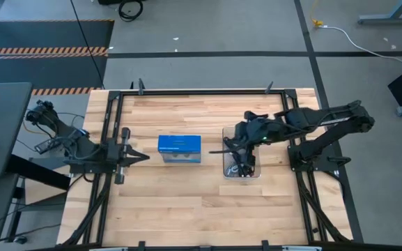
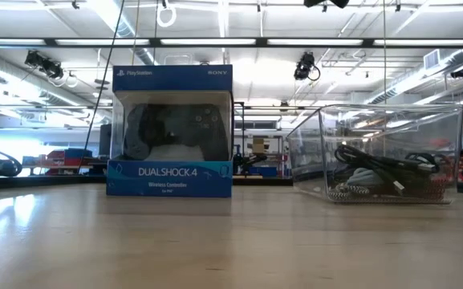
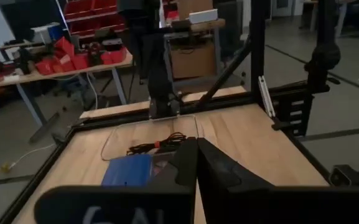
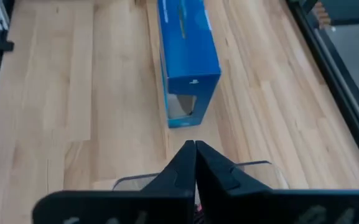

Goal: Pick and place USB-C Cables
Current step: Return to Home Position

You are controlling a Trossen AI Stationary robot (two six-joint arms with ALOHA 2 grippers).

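Blue DUALSHOCK 4 box (image 2: 172,132) near cables (image 2: 383,172)

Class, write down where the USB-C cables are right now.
High view: the USB-C cables lie in the clear bin, right of the blue box, under the right gripper.

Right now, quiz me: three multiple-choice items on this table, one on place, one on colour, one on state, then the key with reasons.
1. The cables lie: A in the clear tray; B on the floor; C on bare wood.
2. The box is: A red; B blue; C green.
3. The right arm's jaws are: A wide open; B shut, empty; C clamped on a cable.
Key: A, low view shows them behind the tray's wall; B, blue front; B, fingers meet in the right wrist view.
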